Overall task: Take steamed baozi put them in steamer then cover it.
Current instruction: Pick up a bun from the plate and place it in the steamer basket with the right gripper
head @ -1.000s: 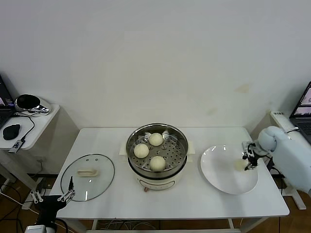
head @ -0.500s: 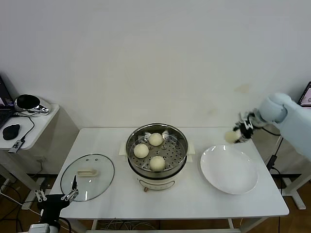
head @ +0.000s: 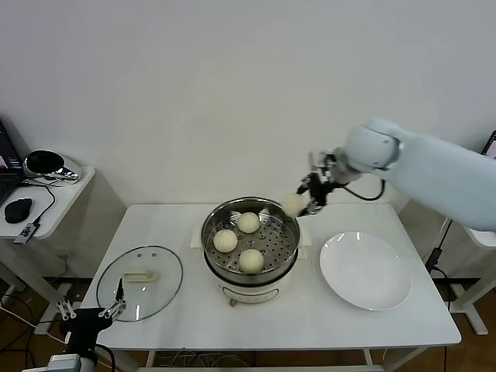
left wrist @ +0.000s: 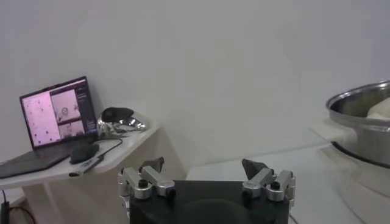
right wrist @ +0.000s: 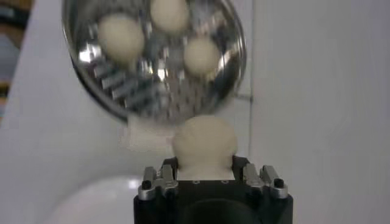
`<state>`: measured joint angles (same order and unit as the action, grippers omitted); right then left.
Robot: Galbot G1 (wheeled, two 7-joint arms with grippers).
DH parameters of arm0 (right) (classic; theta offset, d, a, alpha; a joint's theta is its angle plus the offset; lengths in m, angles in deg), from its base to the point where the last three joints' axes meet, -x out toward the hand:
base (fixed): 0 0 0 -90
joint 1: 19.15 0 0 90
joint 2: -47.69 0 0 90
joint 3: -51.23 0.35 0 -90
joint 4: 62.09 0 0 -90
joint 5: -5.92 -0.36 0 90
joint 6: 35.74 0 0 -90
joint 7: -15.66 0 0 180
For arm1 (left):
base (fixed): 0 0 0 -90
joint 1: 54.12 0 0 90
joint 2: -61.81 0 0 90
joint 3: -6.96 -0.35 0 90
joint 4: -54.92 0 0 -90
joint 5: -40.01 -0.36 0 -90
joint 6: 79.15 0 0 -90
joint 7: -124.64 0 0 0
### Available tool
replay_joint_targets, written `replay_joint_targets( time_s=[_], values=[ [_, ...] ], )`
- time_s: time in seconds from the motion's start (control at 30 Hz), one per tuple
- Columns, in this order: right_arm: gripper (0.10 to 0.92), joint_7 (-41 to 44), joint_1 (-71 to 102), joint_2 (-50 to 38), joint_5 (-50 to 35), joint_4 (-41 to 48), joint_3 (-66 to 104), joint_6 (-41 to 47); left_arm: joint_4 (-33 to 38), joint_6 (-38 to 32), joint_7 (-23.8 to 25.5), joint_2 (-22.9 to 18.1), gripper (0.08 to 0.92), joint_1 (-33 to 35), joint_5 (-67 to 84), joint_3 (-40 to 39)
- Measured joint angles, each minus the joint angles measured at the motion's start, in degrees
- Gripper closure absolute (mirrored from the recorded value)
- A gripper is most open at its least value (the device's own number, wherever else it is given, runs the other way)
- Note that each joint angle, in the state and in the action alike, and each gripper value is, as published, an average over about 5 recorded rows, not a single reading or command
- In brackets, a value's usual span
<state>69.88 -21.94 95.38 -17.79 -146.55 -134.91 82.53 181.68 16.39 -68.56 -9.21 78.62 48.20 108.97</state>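
At the table's near left corner, our left gripper [head: 91, 315] waited with its jaws spread wide, just beside the glass cover [head: 139, 282] lying flat on the tabletop. Farther back, three steamed baozi [head: 225, 240] sat on the perforated tray of the steamer [head: 250, 239], and beyond its far right rim our right gripper [head: 308, 198] pinched the fourth bun [head: 295, 204]. We judged it light, soft and easily dented, best held gently across its round sides.
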Motion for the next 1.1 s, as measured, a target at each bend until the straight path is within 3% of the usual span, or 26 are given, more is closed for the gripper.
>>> replay_joint_targets(
  time_s=[0.4,0.9,1.1],
  values=[
    [0.474,-6.2,3.0,9.7,-3.8,2.5,-4.7,8.6,0.3,0.1,0.0,-0.9,0.177,-0.2,0.0,0.1],
    [0.465,-8.4,8.8,12.0,-1.0,6.3,-4.8,12.1,-0.1,0.1,0.0,-1.0,0.177,-0.6,-0.1,-0.4],
    [0.323,-8.5,9.4,11.7,-1.4,5.9,-3.4,12.6,-0.1,0.1,0.0,-0.8,0.177,-0.6,-0.1,-0.5]
  ],
)
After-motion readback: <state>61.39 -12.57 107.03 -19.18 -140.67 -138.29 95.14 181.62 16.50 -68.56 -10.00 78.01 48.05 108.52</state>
